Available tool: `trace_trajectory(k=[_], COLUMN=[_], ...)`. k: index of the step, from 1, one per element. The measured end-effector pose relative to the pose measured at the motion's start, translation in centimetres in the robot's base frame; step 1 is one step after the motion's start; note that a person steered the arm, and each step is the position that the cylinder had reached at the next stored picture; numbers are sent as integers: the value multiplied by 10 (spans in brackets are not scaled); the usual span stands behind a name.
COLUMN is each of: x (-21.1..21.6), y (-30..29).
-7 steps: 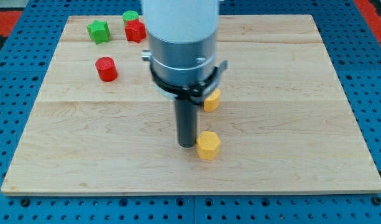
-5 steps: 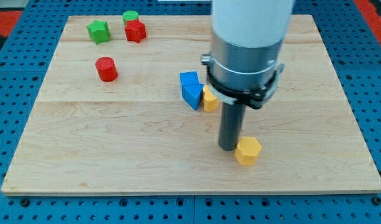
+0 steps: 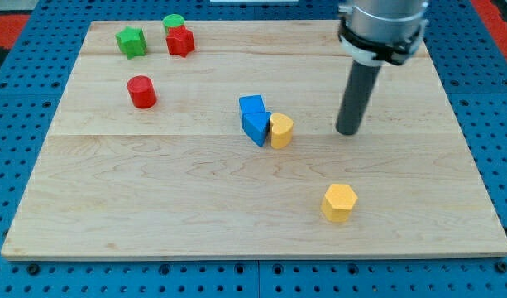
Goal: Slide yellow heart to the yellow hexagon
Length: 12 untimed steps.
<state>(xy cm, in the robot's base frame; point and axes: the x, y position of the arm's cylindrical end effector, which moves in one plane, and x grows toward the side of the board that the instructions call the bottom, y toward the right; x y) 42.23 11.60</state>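
The yellow heart lies near the board's middle, touching the right side of two blue blocks. The yellow hexagon sits lower right of it, well apart, toward the view's bottom. My tip stands on the board to the right of the yellow heart, with a gap between them, and above the yellow hexagon. It touches no block.
A red cylinder sits at the left. A green block, a green cylinder and a red block cluster at the top left. The wooden board lies on a blue pegboard.
My tip pushed the yellow hexagon to the right, then left it and moved up and right. The arm no longer hides the blue blocks and the yellow heart.
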Motion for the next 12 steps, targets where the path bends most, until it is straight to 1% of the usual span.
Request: trace_trajectory(k=[1,2,3,6,10,11,12], x=[-26,-35,-32,8,8,14,30], y=[-16,-46,-58,-61,-68,-76,-76])
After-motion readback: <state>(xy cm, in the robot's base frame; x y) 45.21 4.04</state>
